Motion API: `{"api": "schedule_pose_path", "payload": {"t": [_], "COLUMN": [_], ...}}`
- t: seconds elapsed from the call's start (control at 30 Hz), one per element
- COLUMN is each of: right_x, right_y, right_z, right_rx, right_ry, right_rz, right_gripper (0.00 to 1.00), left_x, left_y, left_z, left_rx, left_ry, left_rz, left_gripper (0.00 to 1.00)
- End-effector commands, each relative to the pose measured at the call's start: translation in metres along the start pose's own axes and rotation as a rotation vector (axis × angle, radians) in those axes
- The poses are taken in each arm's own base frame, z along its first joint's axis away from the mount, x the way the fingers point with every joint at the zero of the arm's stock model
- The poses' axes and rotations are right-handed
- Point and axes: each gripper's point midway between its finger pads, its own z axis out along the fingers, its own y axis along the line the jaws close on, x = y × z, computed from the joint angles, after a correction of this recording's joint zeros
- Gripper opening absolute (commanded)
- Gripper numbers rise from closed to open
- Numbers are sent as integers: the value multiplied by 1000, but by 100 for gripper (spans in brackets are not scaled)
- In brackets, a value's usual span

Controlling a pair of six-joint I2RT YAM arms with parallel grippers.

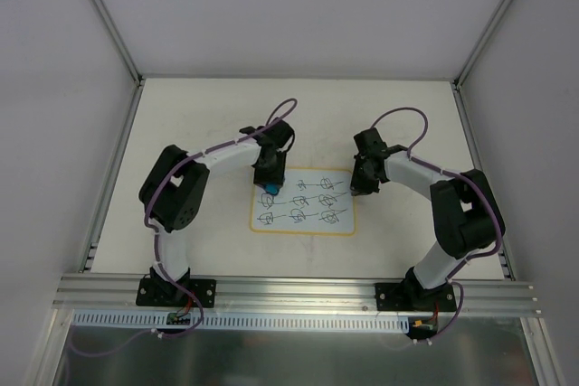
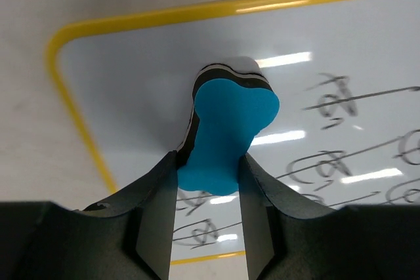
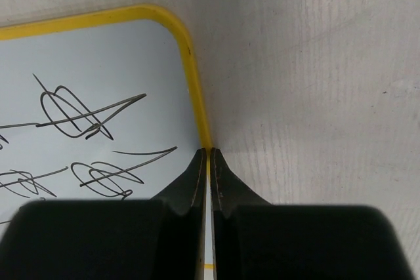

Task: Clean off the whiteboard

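The whiteboard (image 1: pixel 303 223) lies flat mid-table, white with a yellow rim and rows of dark scribbles. My left gripper (image 1: pixel 270 189) is shut on a blue eraser (image 2: pixel 226 129) with a black felt base, held over the board's far left corner, where the surface (image 2: pixel 131 90) is free of marks. The scribbles (image 2: pixel 341 162) lie to its right. My right gripper (image 1: pixel 362 189) is shut, its fingertips (image 3: pixel 197 165) pressed down on the board's right yellow rim (image 3: pixel 197 96). Scribbles (image 3: pixel 79 113) show left of them.
The off-white tabletop (image 1: pixel 208 115) is walled at the back and sides by grey panels with metal posts (image 1: pixel 109 24). An aluminium rail (image 1: pixel 298 291) runs along the near edge, carrying both arm bases.
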Motion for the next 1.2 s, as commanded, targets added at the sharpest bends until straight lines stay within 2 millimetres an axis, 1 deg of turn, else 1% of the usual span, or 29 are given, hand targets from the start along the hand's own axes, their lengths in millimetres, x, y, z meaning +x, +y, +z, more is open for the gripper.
{"api": "schedule_pose_path", "payload": {"t": [0.0,0.03,0.07,0.13,0.23,0.27,0.37,0.43,0.47,0.53,0.57,0.63,0.7,0.73,0.77,0.83,0.87,0.93,0.97,1.0,1.07,1.13,1.17], "right_x": [12,12,12,12,12,13,12,11,12,11,11,11,11,11,11,12,12,13,12,12,11,10,8], "right_y": [-18,-18,-18,-17,-17,-17,-15,-15,-14,-14,-14,-14,-13,-13,-13,-13,-13,-14,-14,-13,-12,-11,-11], "right_z": [4,4,4,5,5,5,5,5,5,5,5,5,4,5,4,5,4,4,5,5,4,3,3], "right_rx": [74,76,75,75,74,74,66,63,62,59,61,61,58,56,54,53,53,57,58,55,50,50,49], "right_ry": [14,15,15,18,20,22,24,22,24,22,22,23,23,23,22,25,25,24,25,24,23,22,17], "right_rz": [32,34,35,34,35,35,34,34,33,31,31,31,31,30,33,33,32,30,31,30,30,32,33], "right_gripper": [0,0,0,0,0,0,0,0,0,0,0,0,0,0,0,0,0,0,0,0,0,0,0], "left_x": [26,26,33,39,47,53,61,63,65,70,72,78,80,82,81,83,80,87,85,86,85,81,73], "left_y": [65,70,79,89,88,88,82,74,64,51,39,27,10,7,0,-6,-10,-25,-33,-37,-38,-30,-21], "left_z": [-7,-13,-12,-16,-18,-17,-15,-14,-13,-9,-9,-4,-3,1,1,7,6,6,4,5,9,13,15], "left_rx": [-142,-141,-158,-174,-156,-151,-147,-140,-129,-109,-91,-82,-61,-64,-42,-31,-24,11,22,22,13,1,-5], "left_ry": [79,69,79,80,95,109,117,118,117,131,130,149,149,161,166,191,185,206,194,189,191,197,196], "left_rz": [-90,-99,-100,-95,-96,-98,-72,-50,-28,-9,22,43,75,79,78,63,64,99,124,146,156,130,95], "left_gripper": [0,0,0,0,0,0,0,0,0,0,0,0,0,0,0,0,0,0,0,0,0,0,0]}}
